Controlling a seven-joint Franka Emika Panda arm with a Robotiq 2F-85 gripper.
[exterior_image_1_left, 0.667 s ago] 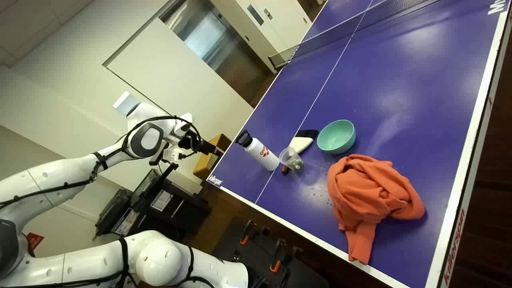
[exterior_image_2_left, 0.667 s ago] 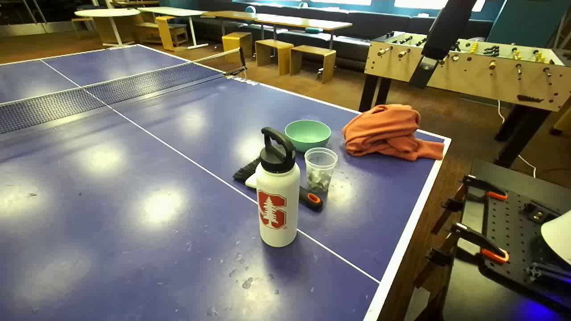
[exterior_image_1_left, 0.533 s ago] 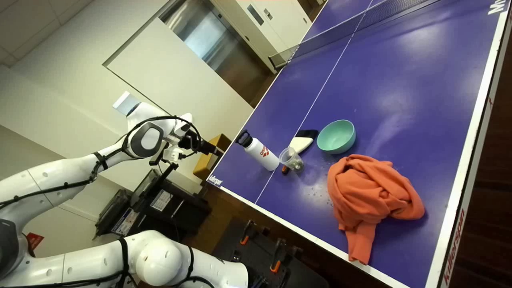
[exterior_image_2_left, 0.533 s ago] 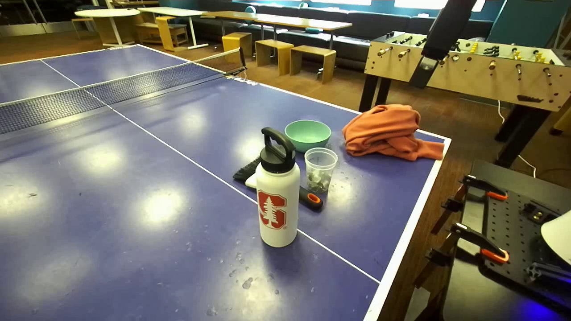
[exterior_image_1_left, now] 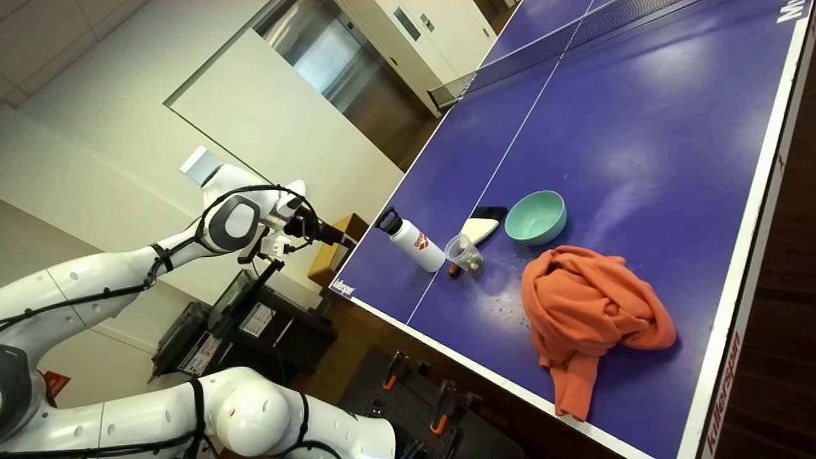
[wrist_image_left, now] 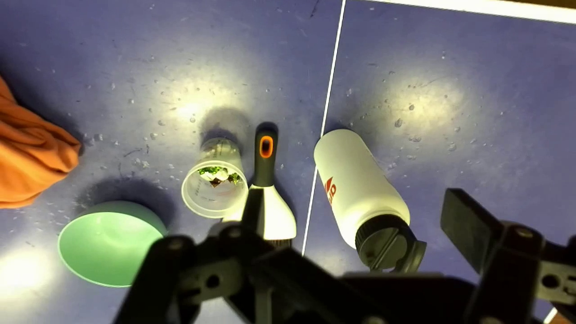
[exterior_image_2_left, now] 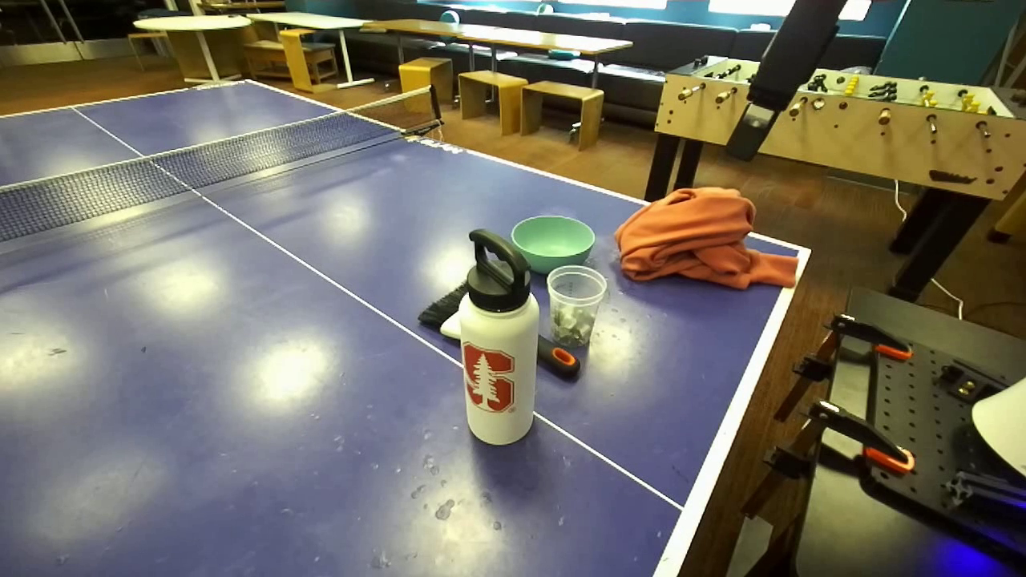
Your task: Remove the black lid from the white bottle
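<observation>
- The gripper [wrist_image_left: 354, 204] is spread wide: in the wrist view its fingers [wrist_image_left: 470, 229] stand well apart, with the bottle [wrist_image_left: 360, 180] showing between them.
- Both fingers are apart from the lid [exterior_image_2_left: 498, 295], which sits on top of the bottle.
- In both exterior views the gripper is seen from the side; how far it is spread cannot be told there.
- The bottle stands upright on the table [exterior_image_1_left: 459, 319], at the white centre line [wrist_image_left: 334, 63], set in from the end edge nearest the arm [exterior_image_1_left: 115, 273].
- Across that line are the brush [wrist_image_left: 279, 216], the cup [exterior_image_2_left: 577, 303] and the bowl [exterior_image_2_left: 561, 260]; the sweater [exterior_image_1_left: 593, 306] lies near the corner there, a sleeve reaching the end edge.
- The cup stands just beside the brush; whether they touch cannot be told.
- Only the wrist view looks down onto the green, white and brown bits [wrist_image_left: 220, 174] in the cup, and it takes in only part of the sweater.
- The brush's handle shows whole in the wrist view, where the gripper covers most of the bristles; both exterior views show those bristles.
- A large red emblem [exterior_image_2_left: 487, 377] on the bottle and a foosball table [exterior_image_2_left: 850, 140] beyond the table's edge appear in only an exterior view.
- Most of the arm, with dark boxes [exterior_image_1_left: 258, 319] behind it, appears in only an exterior view.
</observation>
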